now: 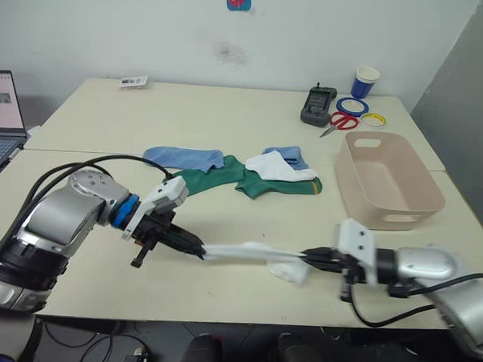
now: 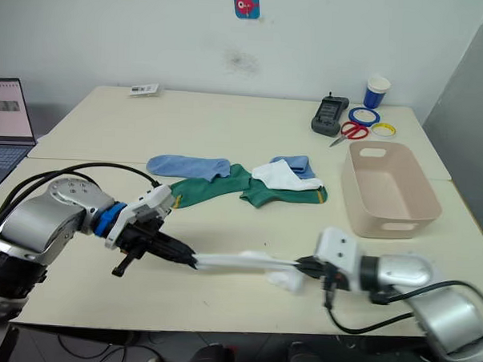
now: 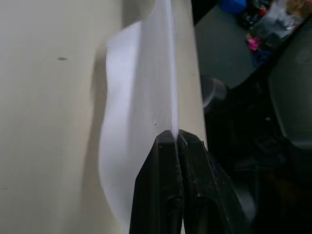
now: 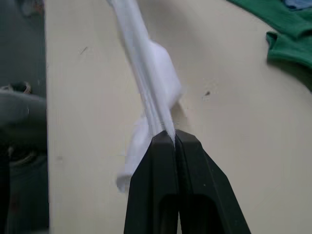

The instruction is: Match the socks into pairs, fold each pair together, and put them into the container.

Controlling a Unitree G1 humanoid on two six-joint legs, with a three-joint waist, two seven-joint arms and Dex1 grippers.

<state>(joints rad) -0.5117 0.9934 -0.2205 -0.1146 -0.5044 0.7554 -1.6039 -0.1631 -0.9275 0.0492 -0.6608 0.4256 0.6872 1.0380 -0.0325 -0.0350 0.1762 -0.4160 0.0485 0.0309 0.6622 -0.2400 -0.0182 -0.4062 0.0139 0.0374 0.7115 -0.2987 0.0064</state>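
A pale cream surface (image 1: 222, 252) stands against a white wall (image 1: 312, 40), a laptop (image 1: 4, 118) at its left edge. At the right rests the beige tub (image 1: 390, 179); behind it sit a blue-and-white cup (image 1: 364, 82), tape rolls (image 1: 351, 106), red scissors (image 1: 340, 121) and a dark handset (image 1: 317, 106). Mid-surface lie a blue sock (image 1: 182, 157), two green socks (image 1: 225, 179), a white sock (image 1: 276, 166) and a second blue sock (image 1: 289, 155). Near the front edge another white sock (image 1: 250, 253) stretches between the left gripper (image 1: 197, 252) and right gripper (image 1: 310, 256), each set of jaws clenched on one end, its middle pulled taut above the surface.
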